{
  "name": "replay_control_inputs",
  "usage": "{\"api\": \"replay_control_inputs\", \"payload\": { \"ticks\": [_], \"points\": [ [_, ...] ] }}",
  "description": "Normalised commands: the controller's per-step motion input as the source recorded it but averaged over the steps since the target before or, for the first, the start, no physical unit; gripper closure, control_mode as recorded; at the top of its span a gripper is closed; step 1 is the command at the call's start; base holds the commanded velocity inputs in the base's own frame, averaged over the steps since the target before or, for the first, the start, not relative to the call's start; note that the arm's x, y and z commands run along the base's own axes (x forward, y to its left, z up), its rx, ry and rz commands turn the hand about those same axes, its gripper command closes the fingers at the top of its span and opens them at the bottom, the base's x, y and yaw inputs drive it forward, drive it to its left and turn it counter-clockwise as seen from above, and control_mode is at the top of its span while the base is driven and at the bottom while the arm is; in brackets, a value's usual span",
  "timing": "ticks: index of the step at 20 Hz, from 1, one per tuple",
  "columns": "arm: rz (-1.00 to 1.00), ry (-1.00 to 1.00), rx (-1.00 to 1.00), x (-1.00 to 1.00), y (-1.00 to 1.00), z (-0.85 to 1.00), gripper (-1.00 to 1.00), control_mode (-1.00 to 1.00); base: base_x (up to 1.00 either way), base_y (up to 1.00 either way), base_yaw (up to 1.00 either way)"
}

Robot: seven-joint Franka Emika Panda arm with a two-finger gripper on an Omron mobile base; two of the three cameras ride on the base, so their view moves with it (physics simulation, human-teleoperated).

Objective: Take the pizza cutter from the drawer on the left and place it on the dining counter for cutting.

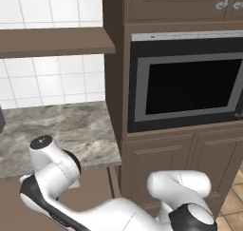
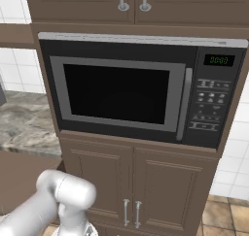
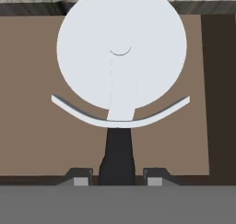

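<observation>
In the hand view the pizza cutter [image 3: 120, 48] looms close, with its round white wheel up, a curved white guard below it and a short black handle reaching down. My gripper [image 3: 117, 178] is shut on that handle, one fingertip on each side. Behind the cutter lies the brown inside floor of the drawer [image 3: 32, 126], with darker walls at the right and top. The dining counter is out of view.
A marble worktop [image 1: 71, 130] backed by white tiles lies at the left, with a brown shelf [image 1: 52, 41] above it. A built-in microwave [image 2: 131, 92] sits in a tall brown cabinet, with doors [image 2: 131, 186] below. My arm [image 1: 52, 170] bends low in front of the worktop.
</observation>
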Motion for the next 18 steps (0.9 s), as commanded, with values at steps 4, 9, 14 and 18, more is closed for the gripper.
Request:
{"api": "replay_control_inputs", "payload": {
  "ticks": [4, 9, 14, 18],
  "points": [
    [0.0, -0.01, 0.0, -0.1, -0.44, 0.59, 1.0, -1.0, 0.0, 0.0, 0.0],
    [0.0, -0.04, 0.0, -0.09, -0.66, 0.35, 1.0, -1.0, 0.0, 0.0, 0.0],
    [0.0, -0.03, 0.01, -0.02, -0.69, 0.42, 1.0, -1.0, 0.0, 0.0, 0.0],
    [0.0, -0.03, 0.0, -0.13, -0.73, 0.41, 1.0, -1.0, 0.0, 0.0, 0.0]
  ]
}}
